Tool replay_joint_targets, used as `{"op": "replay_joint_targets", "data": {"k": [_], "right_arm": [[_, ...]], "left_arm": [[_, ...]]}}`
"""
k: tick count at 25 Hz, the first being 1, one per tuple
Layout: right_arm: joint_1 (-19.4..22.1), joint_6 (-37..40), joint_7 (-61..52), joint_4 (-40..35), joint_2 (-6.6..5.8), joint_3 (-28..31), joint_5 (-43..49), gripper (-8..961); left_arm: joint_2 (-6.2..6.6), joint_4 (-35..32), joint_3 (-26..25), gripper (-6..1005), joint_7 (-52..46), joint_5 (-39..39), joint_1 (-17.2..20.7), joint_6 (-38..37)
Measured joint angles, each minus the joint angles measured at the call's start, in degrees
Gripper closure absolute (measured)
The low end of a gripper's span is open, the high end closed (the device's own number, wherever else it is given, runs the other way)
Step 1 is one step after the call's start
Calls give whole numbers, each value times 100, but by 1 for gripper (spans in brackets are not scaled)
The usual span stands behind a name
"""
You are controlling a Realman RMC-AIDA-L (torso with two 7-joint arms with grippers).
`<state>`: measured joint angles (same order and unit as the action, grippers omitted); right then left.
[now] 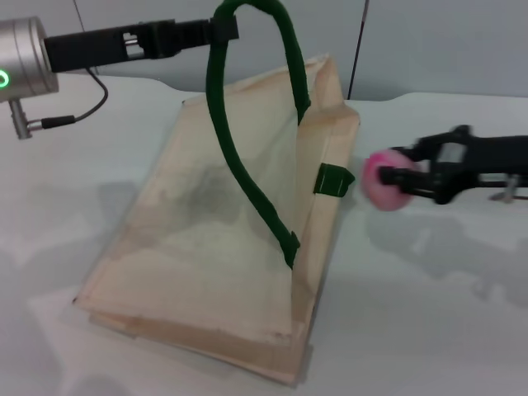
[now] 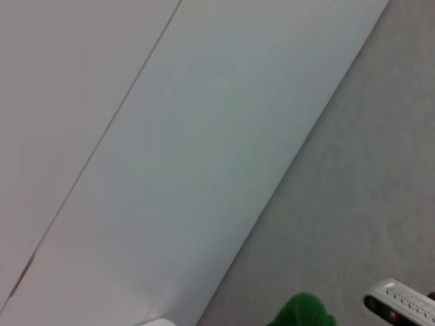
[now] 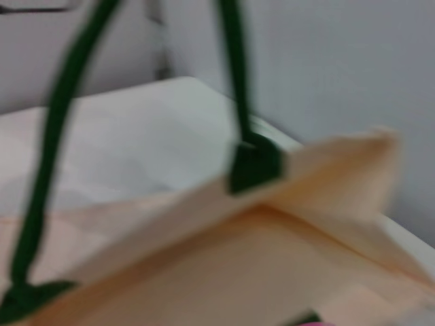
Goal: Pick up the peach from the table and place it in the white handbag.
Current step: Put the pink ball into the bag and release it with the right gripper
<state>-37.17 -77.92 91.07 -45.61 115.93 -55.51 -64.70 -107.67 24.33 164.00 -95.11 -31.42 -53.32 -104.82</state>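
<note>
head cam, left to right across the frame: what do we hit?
Left gripper pinching the raised dark-green looped handle → cream cloth handbag, one side lifted → small green side tab → pink rounded peach → right gripper, shut on the peach above the white table.

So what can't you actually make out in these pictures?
- Head view: the left gripper holds up the green handle of the white handbag; the handle covers its fingertips.
- Head view: the peach is smeared by motion in the right gripper; its surface detail is lost.
- Right wrist view: only a pink sliver of the peach shows, cut by the edge; the bag is blurred.
- The bag's inside is hidden by its cloth.
</note>
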Motion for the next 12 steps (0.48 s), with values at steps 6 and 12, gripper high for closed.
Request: {"op": "replay_joint_targets", "data": {"k": [6,12], "right_arm": [[-484,-3,198,469,1,-675,-403,628],[-842,73,398,828,9,-1287,-851,633]], "left_arm": [[0,14,0,879,-7,-137,-57,-102],[4,14,0,877,-10,-199,-128,-141]]}}
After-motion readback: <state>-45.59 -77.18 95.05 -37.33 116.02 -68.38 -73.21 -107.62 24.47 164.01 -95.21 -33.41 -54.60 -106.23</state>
